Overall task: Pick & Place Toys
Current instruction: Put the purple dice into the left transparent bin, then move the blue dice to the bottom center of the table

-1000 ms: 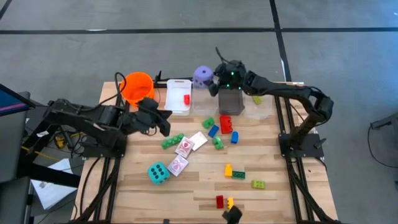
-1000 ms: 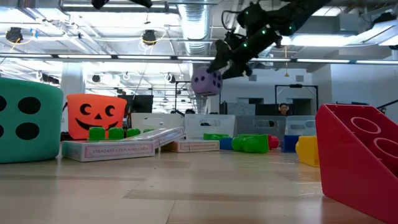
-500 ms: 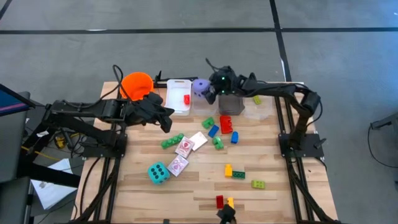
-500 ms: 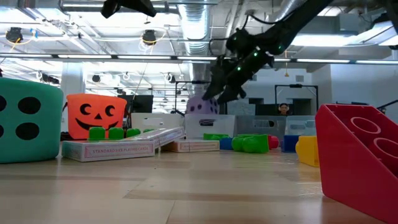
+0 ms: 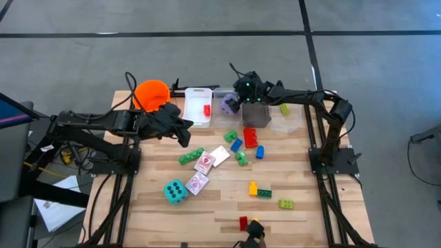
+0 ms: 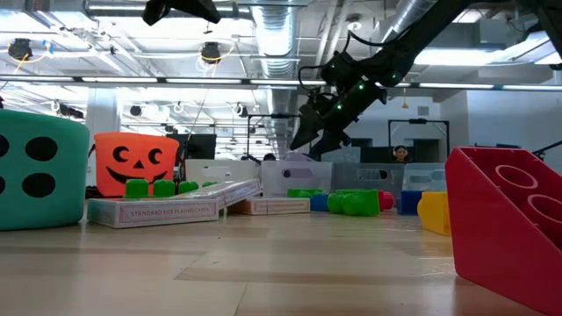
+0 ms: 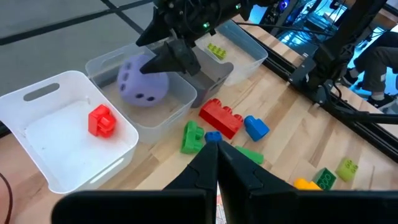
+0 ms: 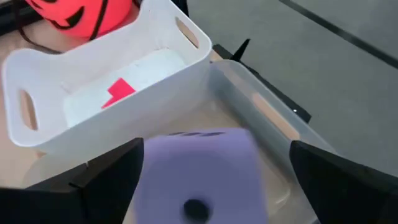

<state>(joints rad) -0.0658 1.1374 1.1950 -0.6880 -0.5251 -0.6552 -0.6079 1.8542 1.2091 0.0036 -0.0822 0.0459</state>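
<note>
My right gripper [image 5: 238, 98] is open above a clear bin [image 5: 222, 117] at the table's far side. A purple dotted die [image 5: 229, 105] lies in that bin, below and between the spread fingers in the right wrist view [image 8: 199, 168]. The left wrist view shows the die [image 7: 146, 84] on the bin's floor under the fingers. My left gripper [image 5: 182, 132] is shut and empty above the table, left of the green bricks [image 5: 191, 156]. Red, green, yellow and blue bricks, red-and-white cards [image 5: 205, 162] and a teal die [image 5: 175, 191] lie on the table.
An orange pumpkin bucket [image 5: 151, 95] stands at the far left. A white bin [image 5: 196, 117] beside it holds a red brick [image 5: 207, 109]. A grey bin [image 5: 256, 114] and another clear bin [image 5: 293, 122] with a yellow-green brick [image 5: 284, 110] stand to the right.
My right gripper has come down toward the clear bin with the purple die and has let it go. The die, held up in the air a second ago, now lies in the bin. My left gripper has stayed almost still.
</note>
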